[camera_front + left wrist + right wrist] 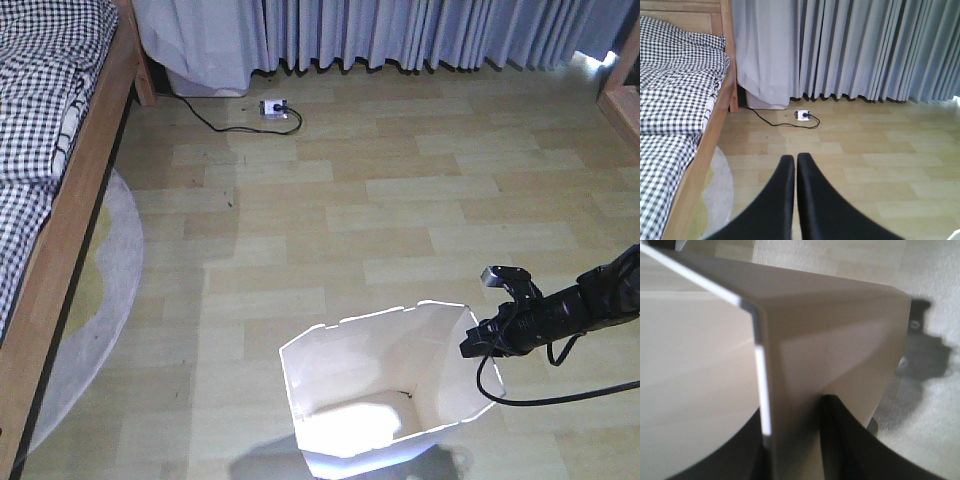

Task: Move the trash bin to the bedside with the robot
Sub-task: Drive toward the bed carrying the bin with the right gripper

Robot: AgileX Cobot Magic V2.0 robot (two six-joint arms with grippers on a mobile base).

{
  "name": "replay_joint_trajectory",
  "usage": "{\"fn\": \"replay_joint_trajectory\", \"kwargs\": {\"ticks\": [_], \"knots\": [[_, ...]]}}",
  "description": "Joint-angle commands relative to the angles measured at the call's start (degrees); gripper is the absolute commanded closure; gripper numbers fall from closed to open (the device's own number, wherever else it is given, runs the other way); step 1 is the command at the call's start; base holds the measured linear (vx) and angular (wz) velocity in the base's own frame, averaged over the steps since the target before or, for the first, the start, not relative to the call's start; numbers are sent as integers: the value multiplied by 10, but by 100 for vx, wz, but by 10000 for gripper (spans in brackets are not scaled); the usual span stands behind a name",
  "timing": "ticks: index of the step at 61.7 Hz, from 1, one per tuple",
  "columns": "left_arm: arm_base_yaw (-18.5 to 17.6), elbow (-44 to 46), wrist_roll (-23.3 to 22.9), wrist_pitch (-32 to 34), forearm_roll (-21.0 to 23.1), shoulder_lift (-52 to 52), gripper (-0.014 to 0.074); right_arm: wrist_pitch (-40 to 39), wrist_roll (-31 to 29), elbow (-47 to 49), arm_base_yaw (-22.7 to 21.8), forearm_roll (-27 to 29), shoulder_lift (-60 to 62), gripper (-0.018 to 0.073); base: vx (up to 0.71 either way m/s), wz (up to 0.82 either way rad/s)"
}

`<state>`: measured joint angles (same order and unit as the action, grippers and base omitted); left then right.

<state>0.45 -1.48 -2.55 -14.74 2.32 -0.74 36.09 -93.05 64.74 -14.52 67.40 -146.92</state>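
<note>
Your right end effector (pixel 472 345) pinches the white plastic trash bin (pixel 335 395) at its rim. It looks light and bendy, so pull gently.

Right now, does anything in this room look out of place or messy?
The white trash bin sits out on the open floor, away from the bed, with the right gripper clamping its fingers over the rim. A power strip and its black cable lie loose by the curtain. Nothing looks spilled or broken.

Pale wood floor (pixel 400 200), grey curtains (pixel 420 35), round rug (pixel 118 250).
</note>
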Motion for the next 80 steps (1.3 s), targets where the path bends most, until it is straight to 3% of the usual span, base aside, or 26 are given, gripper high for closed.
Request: {"fn": "replay_joint_trajectory", "kwargs": {"ticks": [1,80], "knots": [[0,-7,-3,37,2,-8,602,117,3,5,-2,29,44,564,37,4],[0,-7,-3,37,2,-8,602,117,3,5,-2,29,44,564,34,5]]}}
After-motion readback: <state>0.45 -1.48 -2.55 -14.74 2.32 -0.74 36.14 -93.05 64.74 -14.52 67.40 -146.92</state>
